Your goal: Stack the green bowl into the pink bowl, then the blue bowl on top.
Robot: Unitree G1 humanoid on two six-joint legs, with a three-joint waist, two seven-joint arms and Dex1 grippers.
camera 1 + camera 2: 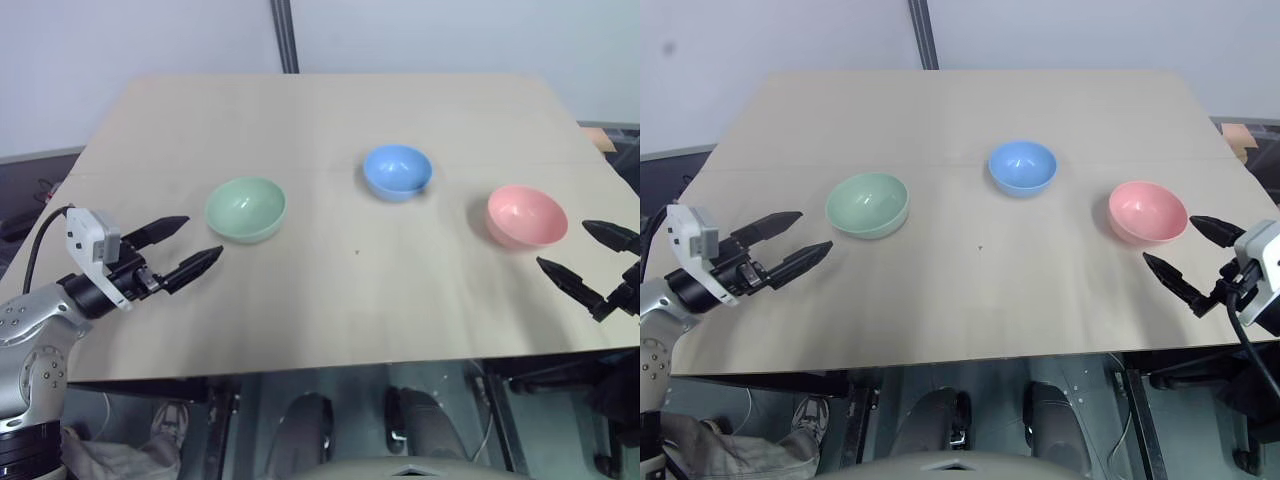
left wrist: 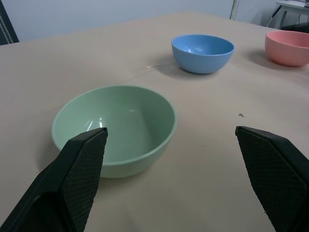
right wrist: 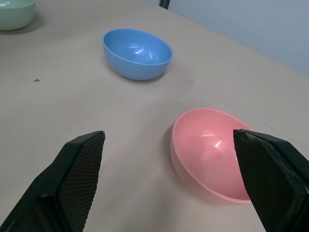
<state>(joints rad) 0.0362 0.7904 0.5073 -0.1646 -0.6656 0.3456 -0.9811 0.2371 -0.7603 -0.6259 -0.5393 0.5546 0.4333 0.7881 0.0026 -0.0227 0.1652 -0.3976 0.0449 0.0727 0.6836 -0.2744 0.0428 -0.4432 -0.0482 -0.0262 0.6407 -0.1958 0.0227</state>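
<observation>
- green bowl (image 1: 245, 208) left, blue bowl (image 1: 397, 171) farther, pink bowl (image 1: 526, 215) right (all apart, upright) on the table (image 1: 320, 320);
- left gripper (image 1: 182, 247) and right gripper (image 1: 590, 257) spread wide, empty

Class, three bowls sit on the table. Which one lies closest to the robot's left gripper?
The green bowl. It sits just ahead of the open left gripper, while the blue bowl is mid-table and the pink bowl is by the right gripper.

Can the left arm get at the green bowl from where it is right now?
Probably yes. The left gripper is open and points at the green bowl, with only bare table between them. The blue bowl and pink bowl sit well off to the side.
</observation>
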